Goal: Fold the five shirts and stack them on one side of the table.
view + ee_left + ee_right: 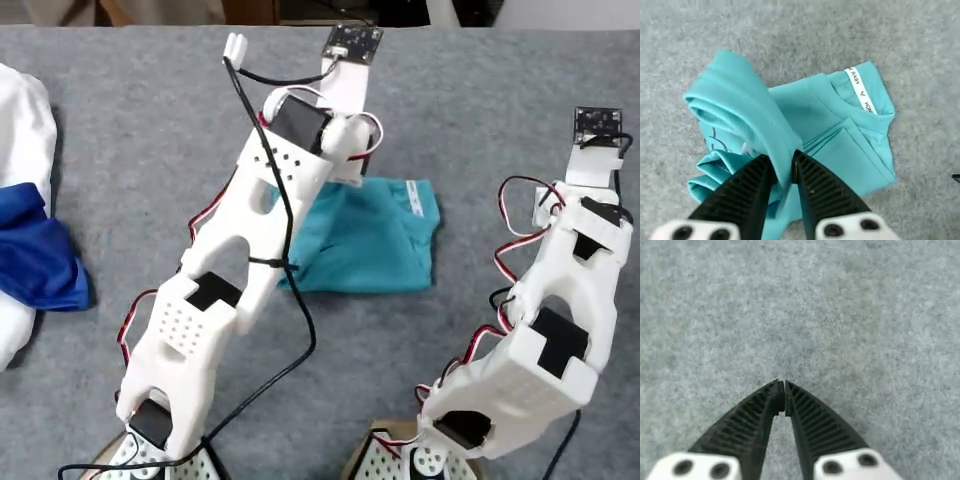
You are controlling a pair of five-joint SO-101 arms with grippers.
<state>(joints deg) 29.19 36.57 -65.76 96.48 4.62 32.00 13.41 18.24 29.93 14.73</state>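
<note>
From its base at 7 o'clock on the table, my white plastic left arm (pixel 290 160), fitted with black servos and looped with red and black wires, lay stretched long and low toward 1 o'clock. Its left wrist (pixel 345 92) ended near 12. The black, ribbed left gripper (pixel 785 167) pointed down, its jaws clamped on a raised fold of the teal shirt (pixel 840 130). My matching white right arm (pixel 570 270) stood up from its base near 5 o'clock, elbow bent and tucked in, with the right wrist (pixel 590 180) at 3 o'clock. The black ribbed right gripper (pixel 784 392) aimed down at a slant, jaws meeting at their tips.
</note>
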